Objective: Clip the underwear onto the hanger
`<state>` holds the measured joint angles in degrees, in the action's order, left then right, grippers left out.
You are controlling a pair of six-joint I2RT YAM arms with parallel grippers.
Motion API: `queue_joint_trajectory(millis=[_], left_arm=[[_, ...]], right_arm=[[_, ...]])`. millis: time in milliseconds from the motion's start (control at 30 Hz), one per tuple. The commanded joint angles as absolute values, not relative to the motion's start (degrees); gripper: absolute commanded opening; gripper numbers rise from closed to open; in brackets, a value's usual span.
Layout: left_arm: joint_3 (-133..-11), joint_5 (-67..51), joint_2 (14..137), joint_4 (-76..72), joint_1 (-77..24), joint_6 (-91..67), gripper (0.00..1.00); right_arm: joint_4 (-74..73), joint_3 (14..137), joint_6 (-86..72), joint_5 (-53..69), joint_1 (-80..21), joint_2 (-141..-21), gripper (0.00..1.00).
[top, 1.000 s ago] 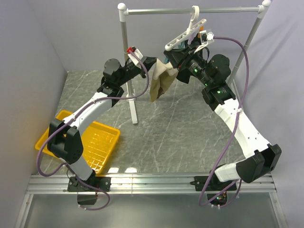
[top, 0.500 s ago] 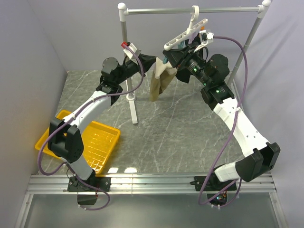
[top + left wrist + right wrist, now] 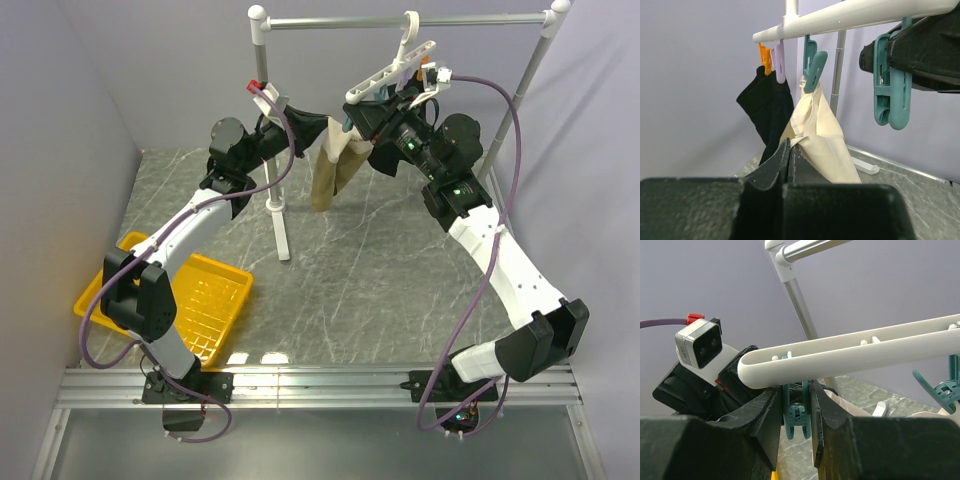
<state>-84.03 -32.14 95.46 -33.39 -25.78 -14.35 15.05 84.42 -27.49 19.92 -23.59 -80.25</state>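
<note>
Underwear [image 3: 817, 135] hangs by one teal clip [image 3: 812, 70]; our left pincer [image 3: 790, 152] grips its unclipped corner, right pincer [image 3: 796, 390] squeezing the next clip [image 3: 796, 415].

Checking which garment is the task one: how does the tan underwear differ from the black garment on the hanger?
The underwear is pale tan and cream; the black garment is solid black. The underwear hangs from a teal clip, the black garment from the orange clip and purple clip nearer the bar's end. Only the black garment hangs limp from the white hanger; our left pincer holds the underwear's corner.
</note>
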Motion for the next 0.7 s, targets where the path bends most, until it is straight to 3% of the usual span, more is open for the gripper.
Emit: queue_joint_trajectory(millis=[0,667], left_arm=[[-86.66,-34.27,94.75,-37.09,-25.40,-16.96,0.00],[-86.84,-37.88,94.04,-37.70,-25.14,-20.30,0.00]], right_arm=[[17.93,85.17,-27.95,18.63,-23.20,-80.95,0.00],[19.69,85.34,-29.62,19.69,-21.62,-83.32,0.00]])
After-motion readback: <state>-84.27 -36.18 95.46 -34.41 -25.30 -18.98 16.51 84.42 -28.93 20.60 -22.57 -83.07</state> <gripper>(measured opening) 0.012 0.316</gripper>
